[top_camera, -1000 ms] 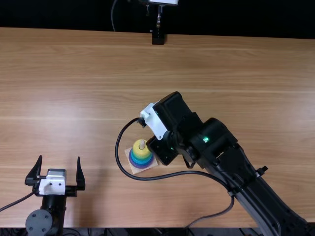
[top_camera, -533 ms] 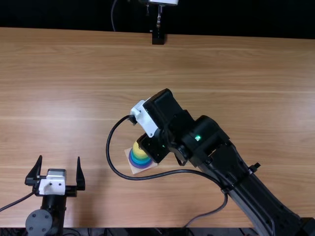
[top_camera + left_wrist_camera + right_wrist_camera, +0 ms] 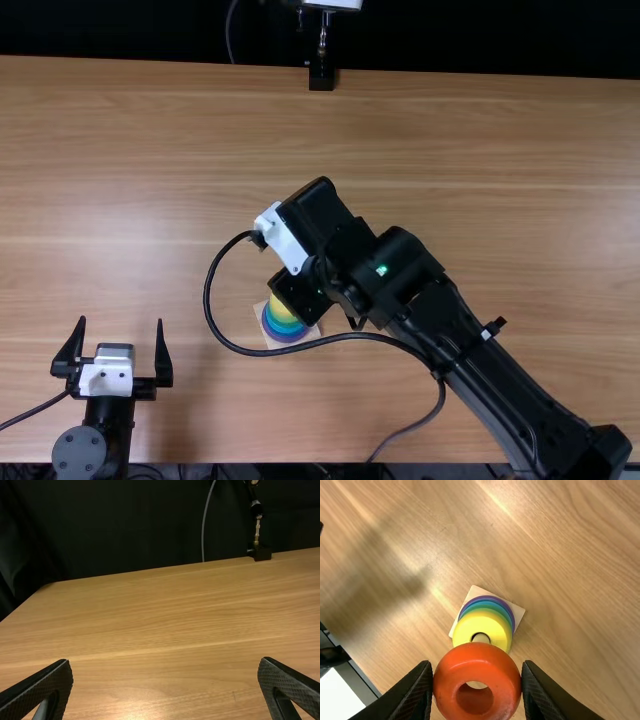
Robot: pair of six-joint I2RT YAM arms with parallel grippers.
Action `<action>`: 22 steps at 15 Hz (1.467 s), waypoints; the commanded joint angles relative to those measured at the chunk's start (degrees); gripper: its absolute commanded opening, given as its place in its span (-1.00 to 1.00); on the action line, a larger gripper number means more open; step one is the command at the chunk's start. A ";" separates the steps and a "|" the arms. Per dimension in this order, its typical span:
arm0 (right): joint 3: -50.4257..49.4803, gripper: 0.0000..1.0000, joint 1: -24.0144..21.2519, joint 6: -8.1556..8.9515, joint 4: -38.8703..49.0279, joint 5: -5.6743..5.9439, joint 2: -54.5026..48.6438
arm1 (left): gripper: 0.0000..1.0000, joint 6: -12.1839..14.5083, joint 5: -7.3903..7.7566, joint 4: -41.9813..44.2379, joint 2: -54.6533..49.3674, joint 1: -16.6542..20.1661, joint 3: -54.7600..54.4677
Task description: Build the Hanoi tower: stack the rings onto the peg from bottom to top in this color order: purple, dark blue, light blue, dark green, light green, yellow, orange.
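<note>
Past second, top view: right arm [image 3: 375, 260] has swung left, its wrist now over the stack. Earlier the peg tip stood clear beside it; now the wrist covers that spot and part of the yellow ring [image 3: 279, 309]. Wooden base [image 3: 305, 340] hasn't shifted on the counter [image 3: 480, 150]. Reads as lining up for the last ring.

Right wrist view: right pincer [image 3: 476, 665] closed on the orange ring [image 3: 476, 660], one finger each side, ring held above the stack. Peg [image 3: 481, 638] pokes up through yellow; blue-green bands and purple ring [image 3: 492, 598] lower down. Can't separate every middle colour. Likely next: centre the hole over the peg, lower, release. Risk: rim catching the peg tip if off-centre.

Top view places left pincer [image 3: 121, 321] near, at left, spread wide, holding nothing; left wrist view gives its two parted fingers over bare wood.
</note>
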 commanded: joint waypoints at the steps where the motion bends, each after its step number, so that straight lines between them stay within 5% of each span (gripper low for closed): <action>1: 2.62 -1.00 0.67 0.08 0.19 -0.18 0.92 | 1.00 0.27 -0.18 -0.26 -0.62 -0.08 -1.26; 17: 2.44 -0.91 0.93 0.18 0.19 0.24 3.47 | 1.00 0.27 -0.18 -0.26 -0.62 -0.08 -1.26; 18: 2.35 -0.36 0.93 0.18 0.19 0.24 3.55 | 1.00 0.27 -0.18 -0.26 -0.62 -0.08 -1.26; 19: 2.18 0.62 0.93 0.08 0.08 0.34 3.47 | 1.00 0.27 -0.18 -0.26 -0.62 -0.08 -1.26; 20: 2.18 1.00 0.93 -0.03 -0.02 0.34 3.47 | 1.00 0.27 -0.18 -0.26 -0.62 -0.08 -1.26; 22: 2.35 1.00 0.85 -0.03 0.30 0.45 3.47 | 1.00 0.27 -0.18 -0.26 -0.62 -0.08 -1.26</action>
